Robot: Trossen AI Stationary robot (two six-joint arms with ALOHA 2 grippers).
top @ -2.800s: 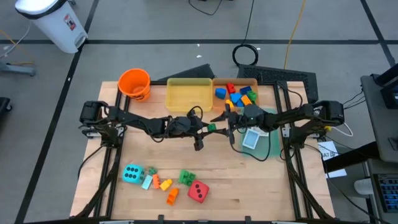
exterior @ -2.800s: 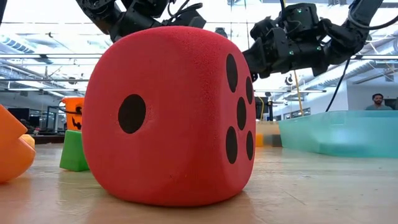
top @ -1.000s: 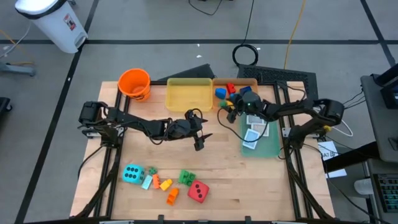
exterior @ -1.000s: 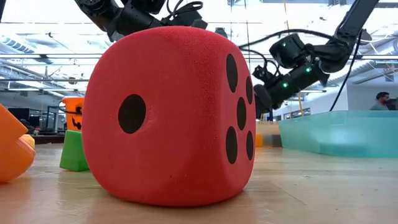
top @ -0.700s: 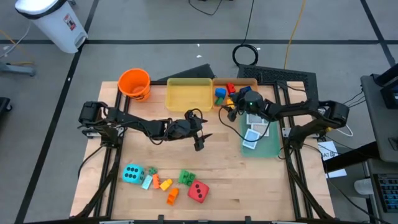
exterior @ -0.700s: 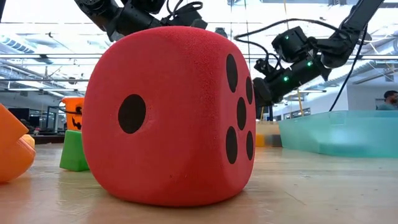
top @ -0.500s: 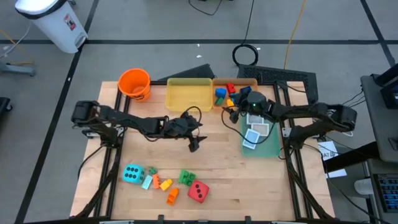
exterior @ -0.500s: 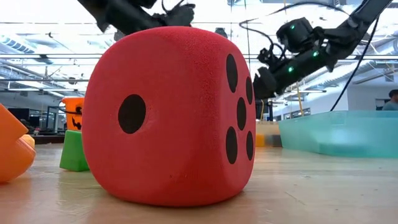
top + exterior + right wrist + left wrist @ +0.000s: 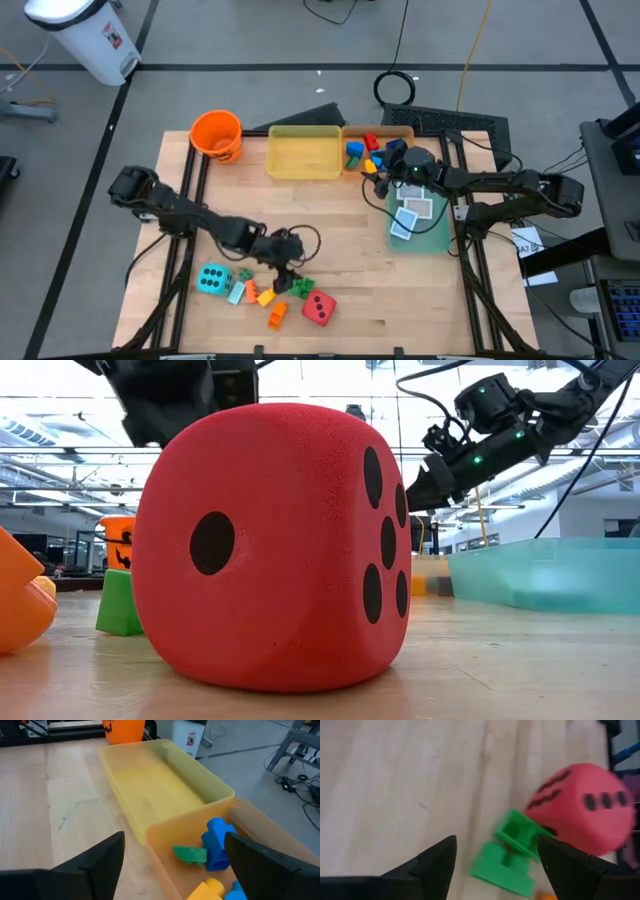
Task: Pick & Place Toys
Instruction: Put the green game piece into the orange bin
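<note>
The cyan die [image 9: 212, 279] sits at the bench's [image 9: 360, 270] front; the left gripper [image 9: 288, 280] hangs over the green bricks [image 9: 299, 286], fingers apart, the red die [image 9: 319, 308] just beside; the right gripper [image 9: 376, 178] waits, fingers apart, by the orange tray [image 9: 408, 131] holding bricks.

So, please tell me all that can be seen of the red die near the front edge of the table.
The red die is a soft-looking foam cube with rounded edges and black pips. It sits flat on the wooden table: three pips face up, one pip and five pips show on its sides. A green brick lies right beside it, touching or nearly so. The open left gripper is just over that brick, not gripping the die.
</note>
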